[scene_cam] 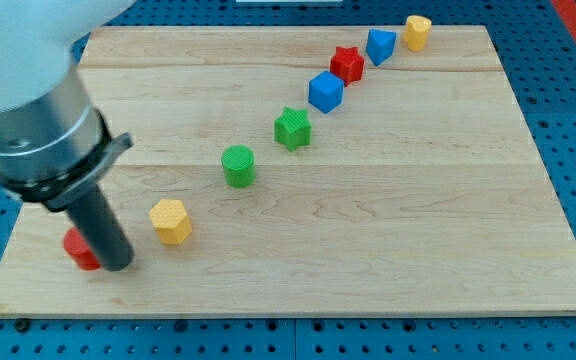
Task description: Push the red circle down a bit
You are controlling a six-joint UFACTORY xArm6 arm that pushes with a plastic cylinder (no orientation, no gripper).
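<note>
The red circle (78, 248) lies near the board's left edge at the view's lower left, partly hidden behind my rod. My tip (118, 264) rests on the board right beside the red circle, on its right side, and looks to touch it. A yellow hexagon block (171, 221) sits a short way to the right of the tip.
A diagonal row runs up to the view's top right: green cylinder (238, 165), green star (292, 128), blue cube (325, 92), red star (347, 64), blue block (380, 45), yellow block (417, 32). The wooden board (368, 250) ends close to the red circle's left.
</note>
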